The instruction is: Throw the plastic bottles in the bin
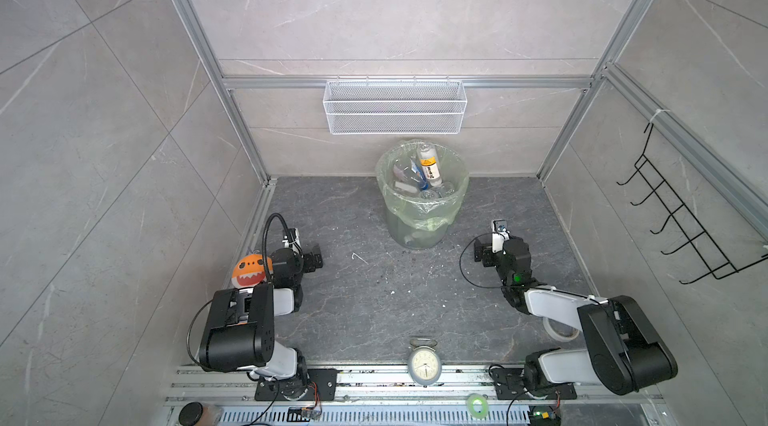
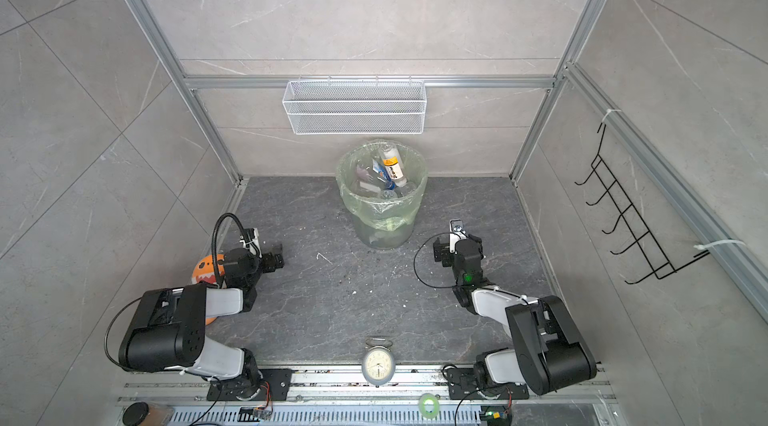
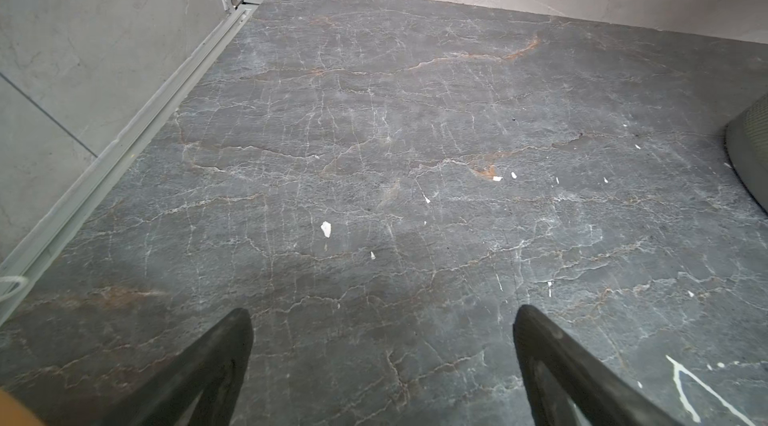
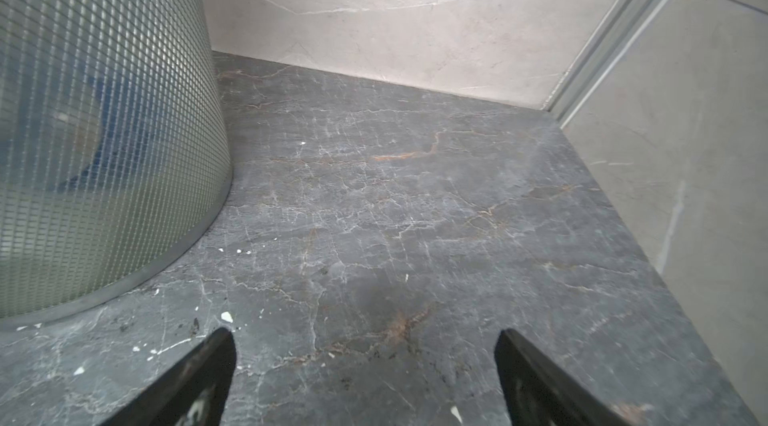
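The round grey-green bin (image 1: 420, 218) (image 2: 384, 216) stands at the back middle of the dark stone floor, with a light-green bag folded over its rim. Several plastic bottles (image 1: 429, 168) (image 2: 392, 166) lie piled inside it, the topmost with a white and orange label. My left gripper (image 1: 313, 255) (image 2: 275, 258) (image 3: 380, 316) hovers open over bare floor, left of and nearer than the bin (image 3: 748, 154). My right gripper (image 1: 482, 251) (image 2: 440, 249) (image 4: 363, 336) is open too, over bare floor beside the bin's ribbed wall (image 4: 124, 71). Nothing sits between either pair of fingers.
An orange plush shark (image 1: 249, 270) sits behind the left arm by the left wall. A grey alarm clock (image 1: 424, 366) stands at the front edge. A white mesh basket (image 1: 395, 108) hangs on the back wall, a black hook rack (image 1: 685, 216) on the right wall.
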Tool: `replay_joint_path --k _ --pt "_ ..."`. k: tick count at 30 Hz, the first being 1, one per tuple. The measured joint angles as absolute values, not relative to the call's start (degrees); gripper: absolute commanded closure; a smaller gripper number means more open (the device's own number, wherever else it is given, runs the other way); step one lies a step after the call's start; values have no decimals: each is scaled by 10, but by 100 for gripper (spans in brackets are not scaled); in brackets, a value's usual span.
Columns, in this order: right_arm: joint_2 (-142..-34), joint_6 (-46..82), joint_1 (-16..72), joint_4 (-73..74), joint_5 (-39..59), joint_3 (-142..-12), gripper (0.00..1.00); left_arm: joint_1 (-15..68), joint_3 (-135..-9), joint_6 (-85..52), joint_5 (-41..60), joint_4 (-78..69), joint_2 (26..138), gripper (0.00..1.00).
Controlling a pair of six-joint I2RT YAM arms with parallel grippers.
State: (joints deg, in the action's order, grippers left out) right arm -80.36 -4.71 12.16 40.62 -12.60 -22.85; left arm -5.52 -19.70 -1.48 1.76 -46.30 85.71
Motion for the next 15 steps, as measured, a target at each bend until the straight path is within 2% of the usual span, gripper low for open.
replay_joint_path --k 7,15 --pt "-850 -36 87 469 -84 -201 4 -55 -197 -15 19 -463 857 0" --pt "-867 -27 69 489 -37 -201 1 -55 -197 -15 19 -463 857 0"
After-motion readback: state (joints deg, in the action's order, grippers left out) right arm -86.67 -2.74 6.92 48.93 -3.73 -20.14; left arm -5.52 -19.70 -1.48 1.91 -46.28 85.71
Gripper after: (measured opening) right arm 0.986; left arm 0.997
